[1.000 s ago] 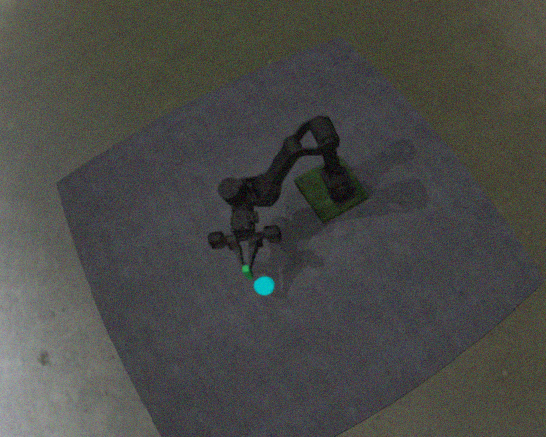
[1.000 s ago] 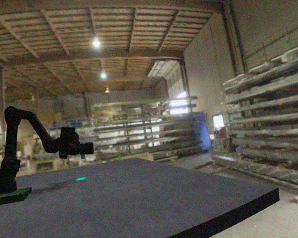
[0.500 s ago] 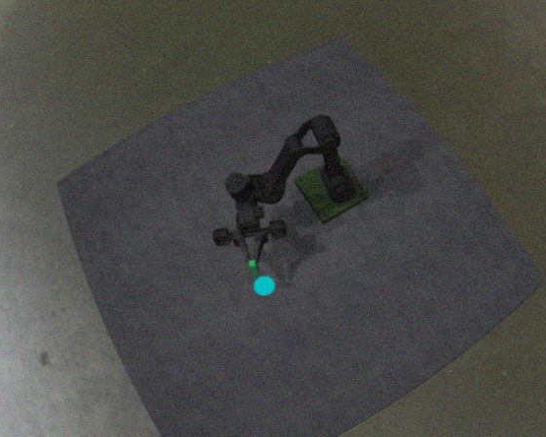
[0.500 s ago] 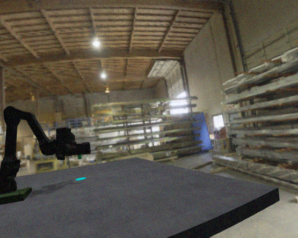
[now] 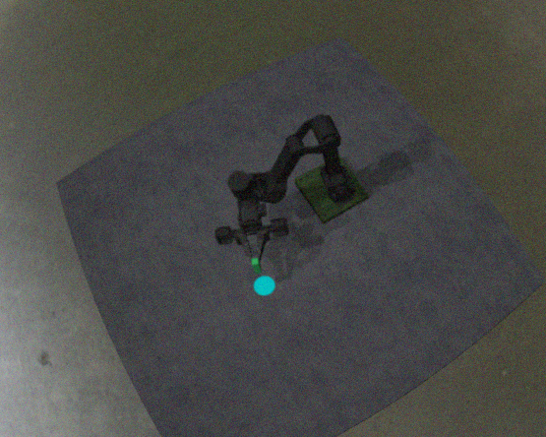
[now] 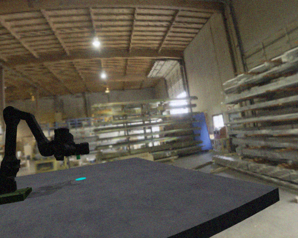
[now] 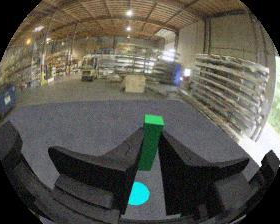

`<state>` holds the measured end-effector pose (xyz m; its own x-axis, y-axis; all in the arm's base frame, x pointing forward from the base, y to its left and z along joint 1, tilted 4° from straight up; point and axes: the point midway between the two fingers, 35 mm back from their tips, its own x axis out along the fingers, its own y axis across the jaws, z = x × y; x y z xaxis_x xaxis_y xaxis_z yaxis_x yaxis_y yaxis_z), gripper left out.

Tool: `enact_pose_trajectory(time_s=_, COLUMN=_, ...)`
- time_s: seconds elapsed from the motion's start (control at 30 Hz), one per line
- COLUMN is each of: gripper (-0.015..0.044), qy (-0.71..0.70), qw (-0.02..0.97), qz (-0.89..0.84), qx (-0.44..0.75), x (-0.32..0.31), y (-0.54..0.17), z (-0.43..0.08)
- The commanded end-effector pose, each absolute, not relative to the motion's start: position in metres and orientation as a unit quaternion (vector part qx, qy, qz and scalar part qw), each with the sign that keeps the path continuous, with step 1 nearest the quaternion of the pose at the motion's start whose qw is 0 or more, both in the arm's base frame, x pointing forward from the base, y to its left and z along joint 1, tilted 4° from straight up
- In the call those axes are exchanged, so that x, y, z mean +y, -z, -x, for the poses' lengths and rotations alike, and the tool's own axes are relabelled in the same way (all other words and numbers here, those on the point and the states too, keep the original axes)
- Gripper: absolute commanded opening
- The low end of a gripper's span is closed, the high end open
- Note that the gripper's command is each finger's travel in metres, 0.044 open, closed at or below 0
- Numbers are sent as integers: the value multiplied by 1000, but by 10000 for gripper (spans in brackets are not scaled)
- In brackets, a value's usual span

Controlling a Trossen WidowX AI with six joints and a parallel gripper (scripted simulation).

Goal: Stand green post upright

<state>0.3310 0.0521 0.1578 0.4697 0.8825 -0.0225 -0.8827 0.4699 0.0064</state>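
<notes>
Here, above a broad dark-gray tabletop [image 5: 355, 315] [image 6: 151, 198] [image 7: 101, 117], a black jointed robot arm [image 5: 286, 162] [image 6: 36, 131] extends its black gripper [image 5: 258, 258] [image 6: 79, 154] [image 7: 151, 132] — clamped on the green rectangular post [image 5: 255, 262] [image 6: 78, 157] [image 7: 152, 142], held aloft near the flat cyan circle [image 5: 264, 285] [image 6: 80, 178] [image 7: 139, 193].

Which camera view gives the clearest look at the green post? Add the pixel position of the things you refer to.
The wrist view: the green post [image 5: 255, 262] [image 6: 78, 157] [image 7: 151, 142] appears largest there, its top and long side visible between the tool's [image 5: 258, 260] [image 6: 78, 155] [image 7: 152, 137] fingers. Top shows a small green patch; exterior, only its lower tip.
</notes>
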Motion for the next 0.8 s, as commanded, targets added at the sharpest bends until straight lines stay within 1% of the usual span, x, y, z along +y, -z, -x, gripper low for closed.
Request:
enact_pose_trajectory(time_s=0.0, gripper=23, qy=-517, qw=856, qz=1, qx=12, x=52, y=-158, z=-329)
enact_pose_trajectory(time_s=0.17, gripper=23, qy=-517, qw=856, qz=1, qx=12, x=52, y=-156, z=-330)
enact_pose_trajectory(time_s=0.77, gripper=23, qy=-517, qw=856, qz=1, qx=12, x=55, y=-103, z=-335)
